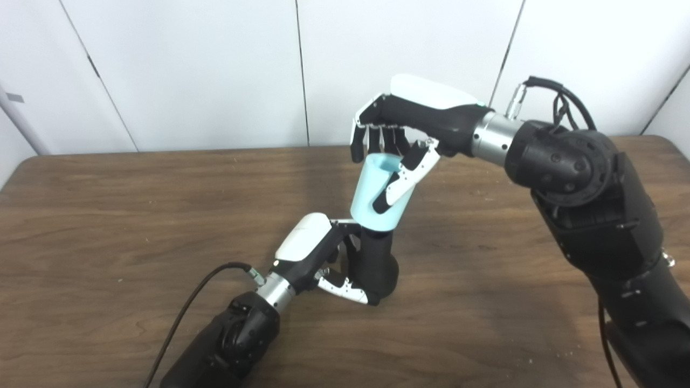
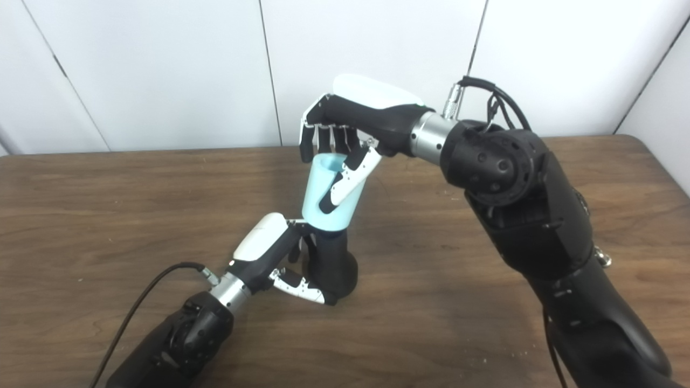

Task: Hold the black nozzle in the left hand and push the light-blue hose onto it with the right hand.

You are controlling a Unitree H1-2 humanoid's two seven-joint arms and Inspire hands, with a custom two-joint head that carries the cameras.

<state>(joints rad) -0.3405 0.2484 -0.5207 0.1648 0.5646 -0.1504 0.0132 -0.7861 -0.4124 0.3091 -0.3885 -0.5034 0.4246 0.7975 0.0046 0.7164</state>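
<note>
- The left hand [image 1: 323, 257] is wrapped around the black nozzle [image 1: 377, 264], holding it upright just above the table [image 1: 108, 215].
- The right hand [image 1: 401, 140] grips the light-blue hose [image 1: 372, 194] from above, thumb across its wall.
- The hose sits over the nozzle's top; how deep is unclear.
- Both look light; the hose probably flexes, so grip it low.

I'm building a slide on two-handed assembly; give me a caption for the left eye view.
Left hand grips the black nozzle upright on the table while the right hand holds the light-blue hose atop it.
</note>
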